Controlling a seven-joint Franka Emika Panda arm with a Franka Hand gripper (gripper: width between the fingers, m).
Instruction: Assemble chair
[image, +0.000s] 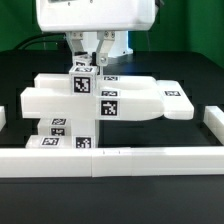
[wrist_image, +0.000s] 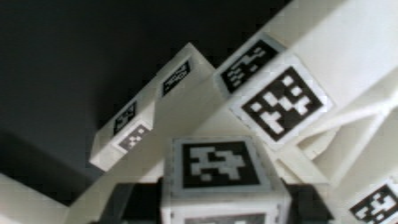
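My gripper (image: 88, 60) hangs from the arm at the top middle of the exterior view. It is shut on the end of a square white chair post (image: 82, 84) that carries black-and-white tags. In the wrist view the post's tagged end (wrist_image: 221, 166) sits tight between my two dark fingers (wrist_image: 128, 204). The post stands against a wide white chair panel (image: 50, 100) that lies across the middle of the table. A thicker tagged chair part (image: 130, 103) and a smaller block (image: 176, 99) join it toward the exterior view's right. More tagged white faces (wrist_image: 281, 98) fill the wrist view.
A long white border rail (image: 120, 160) runs along the front, with side rails at the exterior view's left (image: 4, 120) and right (image: 212, 124). A stack of tagged white chair pieces lies at the front left, beneath the panel. The table is black.
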